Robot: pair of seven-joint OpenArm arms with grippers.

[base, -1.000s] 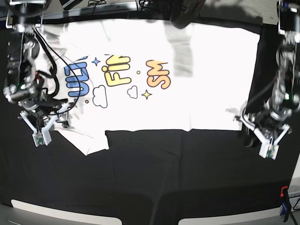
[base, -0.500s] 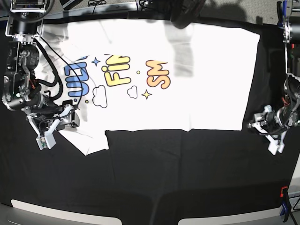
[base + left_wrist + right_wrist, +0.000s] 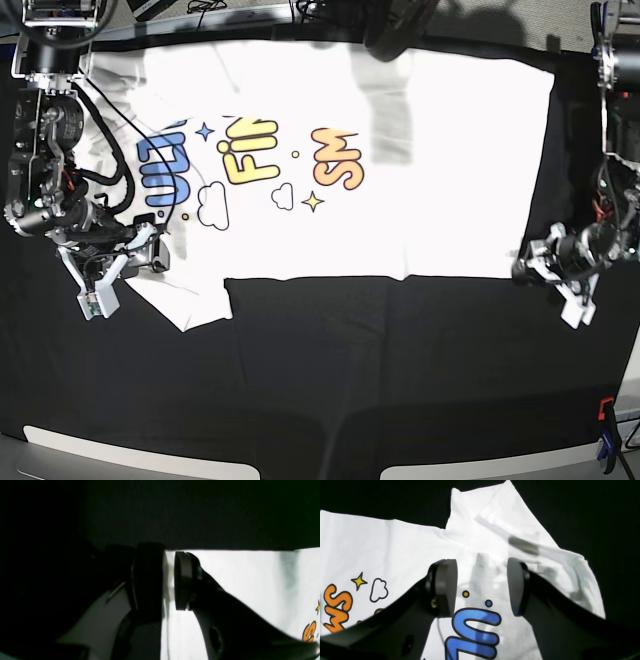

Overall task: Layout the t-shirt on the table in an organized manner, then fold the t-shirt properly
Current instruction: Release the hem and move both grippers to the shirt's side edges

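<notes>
- Base view is showing the white t-shirt (image 3: pixel 400 170) lying spread across the far half of the black desk (image 3: pixel 330 380), print side up, with the blue, yellow and orange lettering reading sideways toward the view's left.
- One short sleeve is sticking out toward the near edge at the view's left; the shirt's long near edge is running straight across the middle of the desk.
- Right hand (image 3: pixel 105 275) is sitting at the view's left, over that sleeve and the shoulder area — its pads are standing wide apart and nothing is between them.
- Right wrist view is looking down between the two dark round pads (image 3: pixel 445 587) at the sleeve, which is lying creased and partly folded over itself, with the blue letter just below.
- Left hand (image 3: pixel 560 275) is sitting at the view's right, at the shirt's near corner by the hem.
- Left wrist view is showing its pads (image 3: pixel 181 580) partly apart, with a narrow gap; a thin white edge of fabric is showing in that gap, but whether the pads are actually pinching it — I cannot tell.
- A red and blue clamp (image 3: pixel 606 435) is sitting at the desk's near right corner.
</notes>
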